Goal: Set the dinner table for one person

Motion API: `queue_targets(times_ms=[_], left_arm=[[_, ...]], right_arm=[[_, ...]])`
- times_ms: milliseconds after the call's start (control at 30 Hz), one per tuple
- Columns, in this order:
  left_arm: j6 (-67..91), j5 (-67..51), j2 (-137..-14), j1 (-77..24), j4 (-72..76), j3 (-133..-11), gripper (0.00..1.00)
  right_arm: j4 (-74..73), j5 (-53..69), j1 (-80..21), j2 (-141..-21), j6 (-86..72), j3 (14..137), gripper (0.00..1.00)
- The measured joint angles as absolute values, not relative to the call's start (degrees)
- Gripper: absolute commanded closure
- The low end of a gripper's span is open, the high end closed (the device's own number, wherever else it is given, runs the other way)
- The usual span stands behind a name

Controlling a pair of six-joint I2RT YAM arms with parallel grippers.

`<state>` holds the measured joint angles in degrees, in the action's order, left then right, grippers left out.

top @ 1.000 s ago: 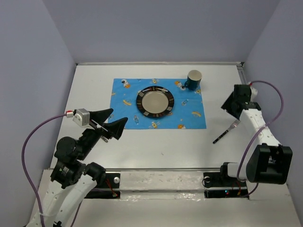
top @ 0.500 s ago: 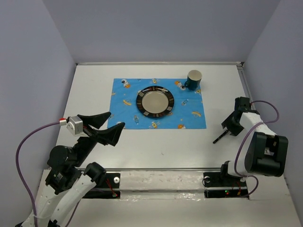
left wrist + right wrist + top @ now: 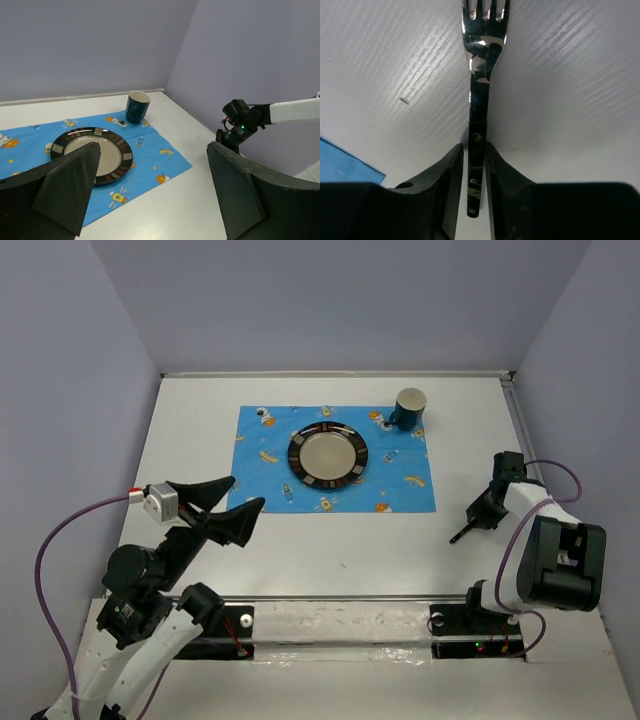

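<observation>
The white dinner table [image 3: 350, 550] holds a blue cartoon placemat [image 3: 260, 455] with a dark-rimmed plate [image 3: 328, 454] and a teal mug [image 3: 409, 408] on it. A fork [image 3: 462, 533] with a black handle lies on the table right of the placemat. My right gripper [image 3: 483, 515] is down on it. In the right wrist view the fork [image 3: 481, 60] points away, and my right gripper [image 3: 475, 147] is still closing around its handle. My left gripper [image 3: 247, 491] is open and empty, raised above the table's near left, left of the placemat.
The left wrist view shows the plate [image 3: 90, 152], the mug [image 3: 137, 106], the placemat [image 3: 150, 155] and the right arm [image 3: 240, 125] low at the right. Purple walls enclose the table on three sides. A metal rail [image 3: 340, 596] runs along the near edge.
My right gripper has swung down from the table's right side onto the fork and is closing around its handle. My left arm has pulled back slightly toward the near left.
</observation>
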<state>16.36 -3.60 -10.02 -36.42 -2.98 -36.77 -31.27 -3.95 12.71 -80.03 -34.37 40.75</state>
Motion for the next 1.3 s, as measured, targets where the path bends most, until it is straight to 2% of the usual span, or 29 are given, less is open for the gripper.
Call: queue_targets(times_ms=[100, 133, 200, 333, 500, 600, 700, 833, 967, 1133, 1300], left_arm=[[16.4, -3.6, -11.0, -36.4, -3.0, -36.8, 0.01], [16.4, -3.6, -11.4, -36.4, -3.1, -36.8, 0.01], [16.4, -3.6, -11.8, -36.4, -3.2, -36.8, 0.01], [16.4, -3.6, -12.6, -36.1, -3.3, -36.8, 0.01], [16.4, -3.5, -14.1, -35.0, -3.3, -36.8, 0.01], [16.4, -3.0, -15.4, -33.9, -3.4, -36.8, 0.01], [16.3, -2.2, -16.9, -32.8, -3.4, -36.8, 0.01], [16.1, -1.4, -18.8, -32.4, -3.9, -36.8, 0.01], [15.0, 2.3, -18.5, -32.4, -5.3, -38.8, 0.01], [14.1, 10.7, -14.0, -32.2, -4.1, -39.3, 0.01], [14.1, 12.9, -13.0, -32.1, -4.0, -38.2, 0.01]], right_arm=[[-30.5, -3.9, 12.7, -80.1, -34.5, 40.7, 0.85], [-30.2, -4.0, 12.7, -80.0, -34.6, 40.6, 0.93], [-29.7, -4.0, 12.7, -79.5, -34.5, 40.1, 1.00], [-29.4, -4.6, 11.0, -77.1, -34.3, 38.8, 1.00], [-31.4, -7.4, 2.4, -69.5, -34.4, 40.0, 1.00], [-34.4, -9.9, -6.7, -66.0, -35.2, 45.9, 1.00], [-34.3, -12.8, -19.2, -68.1, -36.6, 56.5, 1.00], [-30.5, -14.8, -33.7, -79.6, -37.5, 71.9, 1.00], [-26.7, -15.5, -42.0, -100.1, -37.2, 90.0, 1.00], [-25.6, -13.4, -45.5, -120.6, -37.6, 108.4, 1.00], [-25.2, -10.5, -46.4, -133.8, -39.1, 121.7, 1.00]])
